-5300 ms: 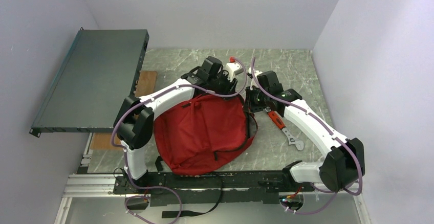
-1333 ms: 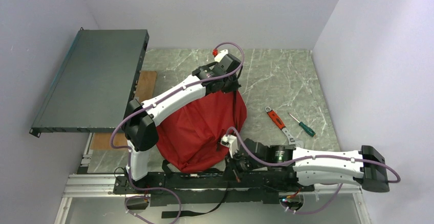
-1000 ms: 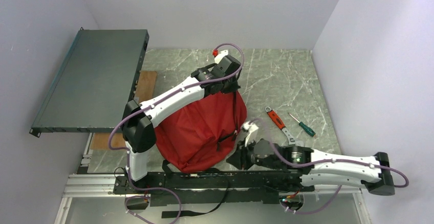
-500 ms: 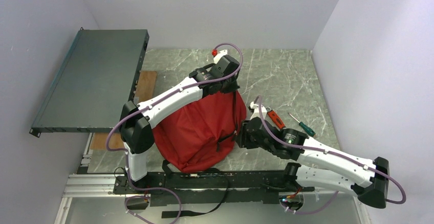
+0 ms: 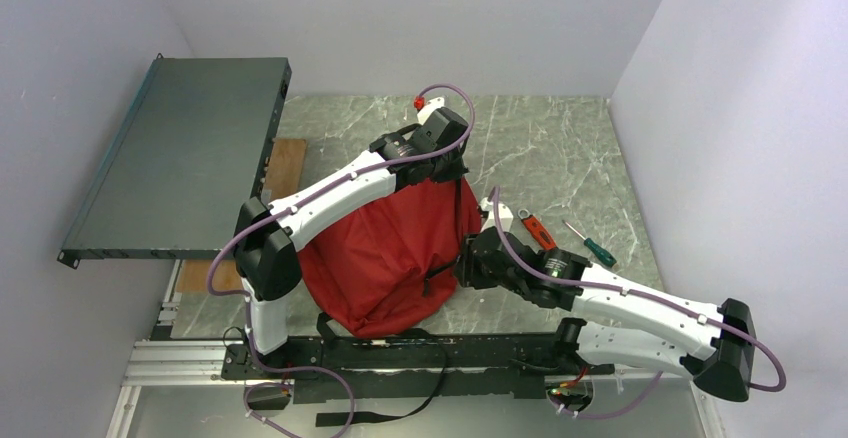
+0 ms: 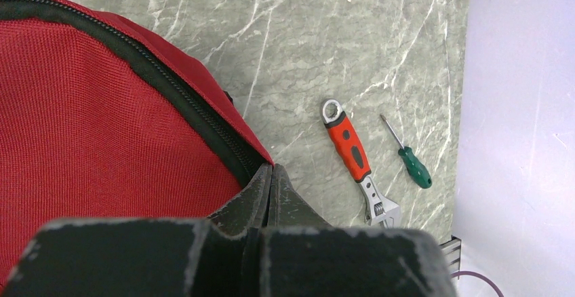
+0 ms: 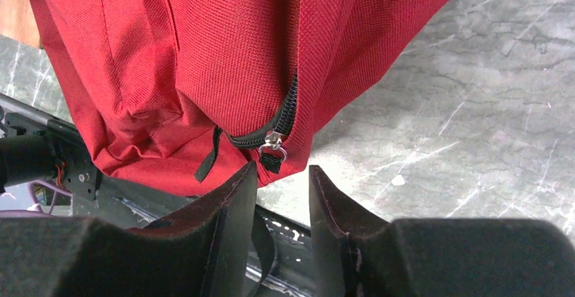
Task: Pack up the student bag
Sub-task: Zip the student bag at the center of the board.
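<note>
Red student bag (image 5: 385,248) bunched upright, top lifted

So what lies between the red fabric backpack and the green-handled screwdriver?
An orange-handled adjustable wrench lies there, apart from the red fabric backpack and the green-handled screwdriver; the left wrist view shows it.

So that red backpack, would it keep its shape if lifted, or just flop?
Probably floppy: the student bag is soft woven fabric, creased and sagging below where the left fingers pinch its zipper edge. It is likely light for its size, since its sides hang slack rather than bulging. The coarse weave looks grippy, not slippery.
</note>
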